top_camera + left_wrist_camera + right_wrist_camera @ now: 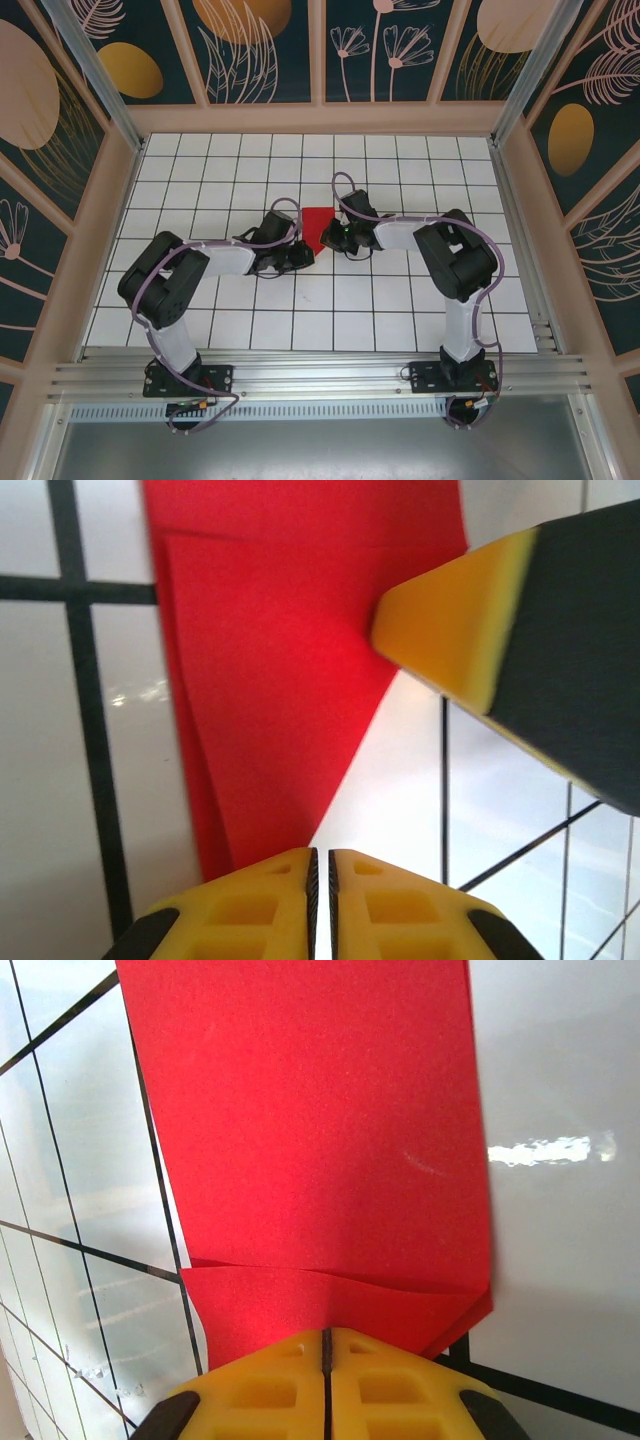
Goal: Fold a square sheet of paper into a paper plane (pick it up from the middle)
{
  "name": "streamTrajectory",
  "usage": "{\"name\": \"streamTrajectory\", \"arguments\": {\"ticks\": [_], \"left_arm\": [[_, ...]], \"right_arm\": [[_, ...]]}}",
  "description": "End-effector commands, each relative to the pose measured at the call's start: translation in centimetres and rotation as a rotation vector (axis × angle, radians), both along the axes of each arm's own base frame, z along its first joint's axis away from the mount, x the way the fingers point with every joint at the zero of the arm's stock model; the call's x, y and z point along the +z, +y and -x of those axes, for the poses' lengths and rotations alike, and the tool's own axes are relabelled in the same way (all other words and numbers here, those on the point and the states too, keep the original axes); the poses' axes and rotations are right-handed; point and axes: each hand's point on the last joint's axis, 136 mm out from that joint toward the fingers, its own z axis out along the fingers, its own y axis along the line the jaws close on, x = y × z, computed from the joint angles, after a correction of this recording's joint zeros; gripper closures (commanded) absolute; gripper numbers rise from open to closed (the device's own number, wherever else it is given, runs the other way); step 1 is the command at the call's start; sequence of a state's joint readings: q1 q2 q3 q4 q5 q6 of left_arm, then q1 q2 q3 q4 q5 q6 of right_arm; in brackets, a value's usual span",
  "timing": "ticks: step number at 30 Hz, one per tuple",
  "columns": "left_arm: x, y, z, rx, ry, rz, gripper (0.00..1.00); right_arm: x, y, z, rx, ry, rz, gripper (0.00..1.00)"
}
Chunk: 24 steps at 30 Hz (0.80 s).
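Nothing legible anywhere — the red paper (pixel 310 1140) is plain, the desk (pixel 350 320) bears only black grid lines (the wall panels (pixel 260 50), just painted plants) — no label, brand or number.

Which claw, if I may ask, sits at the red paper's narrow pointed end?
The left claw; the paper tapers to it, while the right claw meets a wide folded edge.

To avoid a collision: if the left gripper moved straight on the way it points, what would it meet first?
The folded red paper, directly ahead of the left gripper. The right gripper's finger sits right of that line, probably missed.
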State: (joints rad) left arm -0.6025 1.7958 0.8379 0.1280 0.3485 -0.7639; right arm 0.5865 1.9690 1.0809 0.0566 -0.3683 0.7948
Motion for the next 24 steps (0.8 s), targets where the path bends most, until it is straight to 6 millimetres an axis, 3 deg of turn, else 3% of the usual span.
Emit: {"name": "streamTrajectory", "arguments": {"ticks": [1, 19, 24], "left_arm": [[-0.8, 0.6, -0.2, 0.010, 0.002, -0.059, 0.86], [-0.6, 1.5, -0.7, 0.039, -0.043, -0.100, 0.87], [1.1, 0.9, -1.0, 0.026, -0.085, -0.050, 0.87]], "right_arm": [[-3.8, -2.3, 1.0, -0.042, 0.081, 0.091, 0.92], [-4.4, -2.6, 1.2, -0.043, 0.093, 0.102, 0.93], [-4.4, -2.6, 1.2, -0.043, 0.093, 0.104, 0.92]]}}
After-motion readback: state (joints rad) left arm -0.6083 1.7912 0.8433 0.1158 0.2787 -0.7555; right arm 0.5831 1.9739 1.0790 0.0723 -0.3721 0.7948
